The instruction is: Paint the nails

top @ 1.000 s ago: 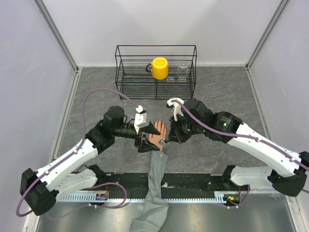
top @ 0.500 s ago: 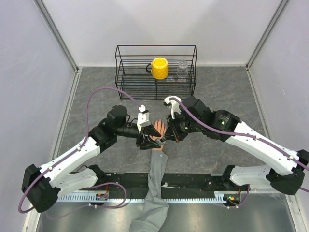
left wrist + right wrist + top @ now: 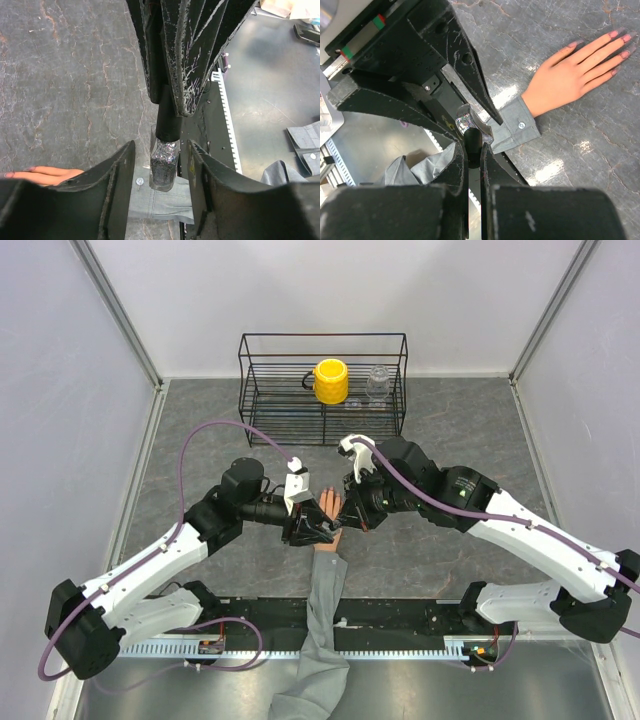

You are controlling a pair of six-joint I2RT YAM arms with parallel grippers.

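Grey stone-look table (image 3: 200, 420) between white walls, and at the back a wire rack (image 3: 323, 337) holds a yellow mug (image 3: 330, 381) and a clear jar (image 3: 378, 383). Centre stage, the hand (image 3: 565, 75) lies flat, palm down, fingers pointing toward the rack, its grey sleeve (image 3: 325, 620) trailing back between the arm bases. The nails (image 3: 615, 34) show a pinkish tint at the fingertips, out in the open on the far side of both grippers. And the two meet right over the back of the hand: the right gripper (image 3: 473, 137) comes in from above, fingers pinched tight on the black cap (image 3: 168, 120) of a small glittery bottle (image 3: 163, 167). The left gripper (image 3: 161, 150) straddles that bottle, jaws apart, a finger on each side with a sliver of daylight showing. The bottle hangs well above the hand, not resting on it.
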